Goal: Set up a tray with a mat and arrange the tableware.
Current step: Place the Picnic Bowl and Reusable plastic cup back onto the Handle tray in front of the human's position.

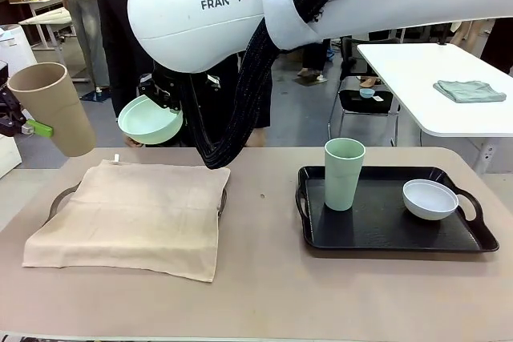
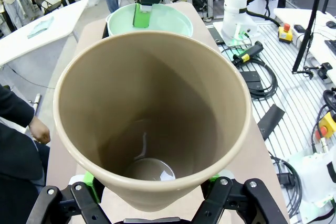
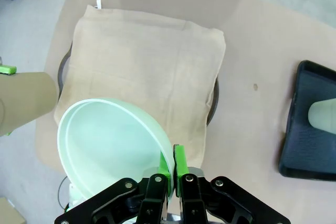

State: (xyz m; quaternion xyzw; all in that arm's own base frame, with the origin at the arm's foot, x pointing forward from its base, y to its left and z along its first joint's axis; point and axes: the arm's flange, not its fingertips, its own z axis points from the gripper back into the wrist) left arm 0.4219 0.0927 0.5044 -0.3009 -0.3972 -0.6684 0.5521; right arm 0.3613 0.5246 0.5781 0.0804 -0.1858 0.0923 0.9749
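Tan cup [image 1: 52, 106] is held aloft at the left edge of the desk [image 1: 264, 294], clasped around its wall by the left fingers [image 1: 38, 127]. Mint bowl [image 1: 148, 122] is pinched at the rim by the clenched right fingers [image 3: 180, 161], above the near part of the mat [image 1: 136, 214]. Pale green cup [image 1: 344, 174] and white bowl [image 1: 430, 199] are seen standing on the black tray [image 1: 393, 247], towards the desk's right edge. The plastic is judged light, stiff and smooth, so slipping is likely. Cups are best taken around the wall, bowls at the rim.

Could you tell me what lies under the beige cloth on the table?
A dark tray, only its handles peeking past the beige cloth; everything else beneath is covered.
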